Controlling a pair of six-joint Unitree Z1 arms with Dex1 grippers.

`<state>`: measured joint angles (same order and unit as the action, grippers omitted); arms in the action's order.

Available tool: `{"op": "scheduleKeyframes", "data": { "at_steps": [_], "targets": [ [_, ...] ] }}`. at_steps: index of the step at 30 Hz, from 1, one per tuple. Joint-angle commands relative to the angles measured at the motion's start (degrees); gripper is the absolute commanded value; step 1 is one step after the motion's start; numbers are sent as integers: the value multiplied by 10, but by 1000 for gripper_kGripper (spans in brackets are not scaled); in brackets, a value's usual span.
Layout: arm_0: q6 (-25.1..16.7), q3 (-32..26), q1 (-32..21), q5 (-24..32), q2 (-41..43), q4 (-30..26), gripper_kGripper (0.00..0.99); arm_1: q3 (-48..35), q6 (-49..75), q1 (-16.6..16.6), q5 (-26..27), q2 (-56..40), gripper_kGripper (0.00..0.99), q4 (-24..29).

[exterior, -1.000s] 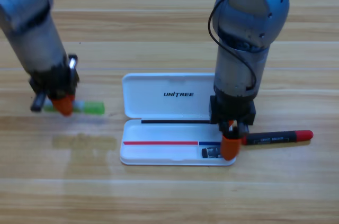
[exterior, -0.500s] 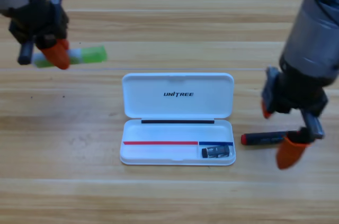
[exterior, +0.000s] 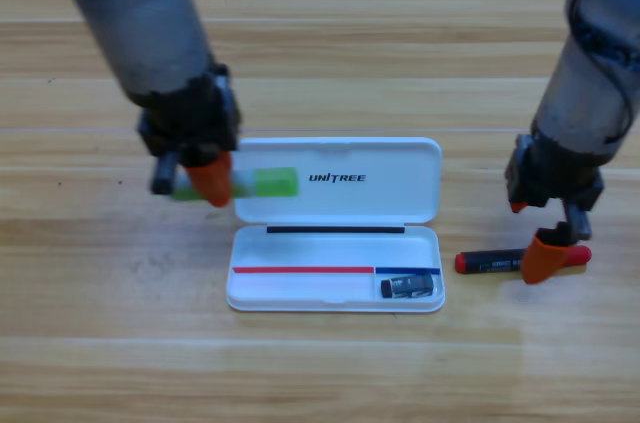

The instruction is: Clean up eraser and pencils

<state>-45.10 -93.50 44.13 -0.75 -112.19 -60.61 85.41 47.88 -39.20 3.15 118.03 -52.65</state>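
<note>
Left tool (exterior: 208,181) grips green pencil (exterior: 262,183) over case's (exterior: 420,158) left edge.

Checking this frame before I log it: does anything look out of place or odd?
Nothing is damaged or spilled. The eraser lies in the white case. The left claw holds the green pencil over the lid's left edge; the right claw is open above the red-and-black pencil, which lies beside the case.

the eraser (exterior: 408,286), small and dark with a pale label, lay flat at the right end of the case's lower tray. the green pencil (exterior: 262,183) hung level over the lid's left edge. the black pencil (exterior: 492,262), red-ended, lay on the table right of the case.
</note>
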Motion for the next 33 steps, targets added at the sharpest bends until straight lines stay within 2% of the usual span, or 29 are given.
{"op": "scheduleKeyframes", "data": {
  "at_steps": [1, 3, 5, 7, 8, 9, 11, 14, 27, 33],
  "targets": [
    [13, -17, 26, 12, -66, 4, 0, -9, 16, 25, -11, 69, 893, 43],
    [16, -20, 32, 14, -76, 7, 0, -9, 20, 25, -11, 79, 890, 45],
    [19, -25, 38, 15, -87, 7, 0, -9, 26, 25, -10, 87, 815, 46],
    [20, -29, 43, 18, -95, 7, 0, -14, 31, 25, -10, 94, 808, 46],
    [23, -32, 45, 18, -99, 7, 0, -17, 33, 25, -10, 95, 773, 46],
    [26, -34, 48, 18, -102, 7, 0, -19, 37, 25, -10, 97, 690, 46],
    [30, -40, 54, 18, -110, 7, 0, -27, 53, 25, -9, 97, 457, 45],
    [35, -48, 63, 19, -120, 7, 0, -36, 74, 25, -9, 97, 0, 42],
    [51, -63, 79, 24, -151, 7, 0, -43, 77, 25, 12, 78, 0, 43],
    [52, -63, 78, 24, -161, 7, 0, -46, 70, 13, 12, 21, 0, 24]
  ]
}}
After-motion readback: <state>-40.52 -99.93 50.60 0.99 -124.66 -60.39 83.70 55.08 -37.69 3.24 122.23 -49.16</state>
